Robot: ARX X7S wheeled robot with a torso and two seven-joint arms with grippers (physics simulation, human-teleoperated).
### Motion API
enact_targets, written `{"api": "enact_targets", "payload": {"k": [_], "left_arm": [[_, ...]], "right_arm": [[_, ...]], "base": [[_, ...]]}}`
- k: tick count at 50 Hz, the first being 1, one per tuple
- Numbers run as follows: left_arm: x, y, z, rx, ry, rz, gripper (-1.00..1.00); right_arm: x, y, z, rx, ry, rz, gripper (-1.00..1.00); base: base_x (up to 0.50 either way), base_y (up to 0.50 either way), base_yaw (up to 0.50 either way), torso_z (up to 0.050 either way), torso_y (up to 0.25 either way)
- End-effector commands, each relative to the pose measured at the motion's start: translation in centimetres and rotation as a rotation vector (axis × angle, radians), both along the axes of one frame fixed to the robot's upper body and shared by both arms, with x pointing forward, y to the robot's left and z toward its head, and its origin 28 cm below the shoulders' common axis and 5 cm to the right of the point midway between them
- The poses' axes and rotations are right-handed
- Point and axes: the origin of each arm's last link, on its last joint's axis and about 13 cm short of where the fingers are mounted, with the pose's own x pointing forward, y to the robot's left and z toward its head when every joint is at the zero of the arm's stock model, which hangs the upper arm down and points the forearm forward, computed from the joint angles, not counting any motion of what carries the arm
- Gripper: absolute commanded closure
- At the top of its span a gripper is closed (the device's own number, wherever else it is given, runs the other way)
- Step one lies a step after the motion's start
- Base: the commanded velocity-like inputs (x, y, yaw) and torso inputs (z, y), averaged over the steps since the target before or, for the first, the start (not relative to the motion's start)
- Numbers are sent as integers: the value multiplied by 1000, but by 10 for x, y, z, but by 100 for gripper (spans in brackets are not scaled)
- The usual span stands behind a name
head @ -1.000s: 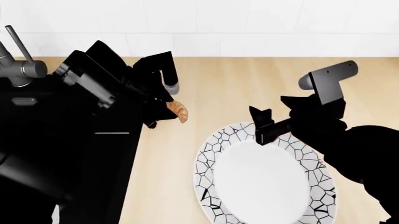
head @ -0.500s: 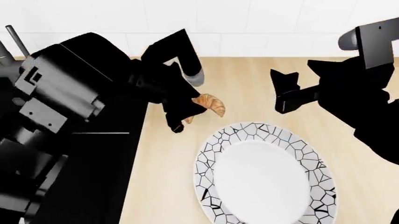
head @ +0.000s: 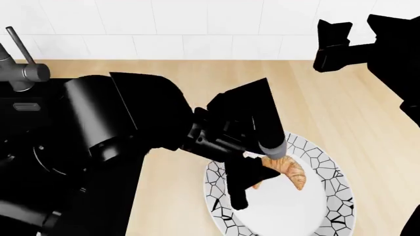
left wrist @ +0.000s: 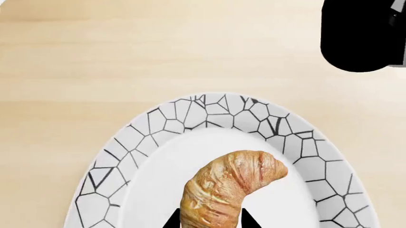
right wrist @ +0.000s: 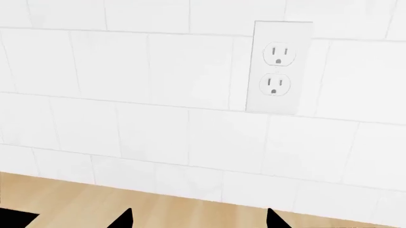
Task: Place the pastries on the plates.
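Golden-brown, the croissant (head: 286,170) sits pinched in the left gripper (head: 257,178), over the white middle of the plate (head: 328,173) on the wooden counter (head: 367,128). The right gripper (right wrist: 199,221) stands spread wide, holding nothing, near the tiled wall (right wrist: 152,118).

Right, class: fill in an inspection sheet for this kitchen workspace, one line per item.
Surface: light wood counter, black sink at its left.
Job's things: croissant held over the mosaic-rimmed plate; second croissant and wood plate not seen.
Clutter: nothing seen.
Grippers: left gripper shut on the croissant; right gripper open, raised, facing the wall.
Cables: nothing seen.
Surroundings: white tile wall, outlet, faucet.
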Motion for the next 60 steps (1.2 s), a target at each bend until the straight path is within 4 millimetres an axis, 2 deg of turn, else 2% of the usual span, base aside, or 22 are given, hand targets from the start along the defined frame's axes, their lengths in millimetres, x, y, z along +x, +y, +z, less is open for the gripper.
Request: {"api": "enact_targets", "payload": {"k": [1,5,6,11,15,16,17,18,19,20,21,22,24,26,28,30,41,46,48,51,54,60], "left_arm": [[7,-32,-35,34,59,-79,100],[9,-33,-33,42,45,-68,100],[9,-32,-32,41,36,-68,-100],[11,-20,-18,34,-10,-16,-100],[7,5,-4,-30,-18,84,-100],[2,16,5,-122,17,131,-100],[-4,21,2,-126,18,137,-100],[-3,34,8,-233,22,239,-100],[-5,43,6,-225,16,283,-100],[-9,55,15,-258,-18,344,-100],[-12,58,17,-317,-72,384,-100],[-19,71,18,-353,-111,493,-100],[-17,90,28,-412,-184,629,-100],[-11,106,27,-459,-213,775,-100],[-15,120,26,-465,-263,847,-100],[-9,129,24,-516,-245,946,-100],[-17,132,12,-526,-228,966,-100],[-23,133,7,-495,-233,969,-100],[-27,134,2,-473,-254,1003,-100],[-33,142,8,-472,-293,1104,-100],[-34,144,7,-471,-272,1117,-100],[-40,145,5,-462,-263,1130,-100]], "right_arm": [[-1,1,4,21,7,-18,-100],[-2,1,4,30,14,-17,-100],[-2,1,4,31,14,-17,-100],[-2,1,4,48,31,-15,-100],[-2,1,4,56,42,-11,-100],[-2,1,4,61,54,-8,-100],[-2,1,4,77,56,-4,-100],[-2,1,4,82,65,-5,-100],[-2,2,4,81,66,-2,-100],[-2,1,4,79,73,-1,-100],[-2,1,4,79,70,2,-100],[-2,1,4,78,72,-3,-100],[-2,1,4,79,76,-1,-100],[-2,1,4,74,79,-5,-100],[-3,1,4,66,95,4,-100],[-3,1,4,60,118,-6,-100],[-3,1,5,16,103,-19,-100],[-3,1,4,68,94,3,-100],[-3,1,4,73,86,9,-100],[-2,1,4,31,37,54,-100],[-2,1,4,47,108,28,-100],[-3,1,4,56,105,47,-100]], "base": [[0,0,0,0,0],[0,0,0,0,0],[0,0,0,0,0],[0,0,0,0,0],[0,0,0,0,0],[0,0,0,0,0],[0,0,0,0,0],[0,0,0,0,0],[0,0,0,0,0],[0,0,0,0,0],[0,0,0,0,0],[0,0,0,0,0],[0,0,0,0,0],[0,0,0,0,0],[0,0,0,0,0],[0,0,0,0,0],[0,0,0,8,250],[0,0,0,8,233],[0,0,0,4,47],[0,0,0,0,0],[-207,9,0,0,0],[-500,94,0,0,0]]}}
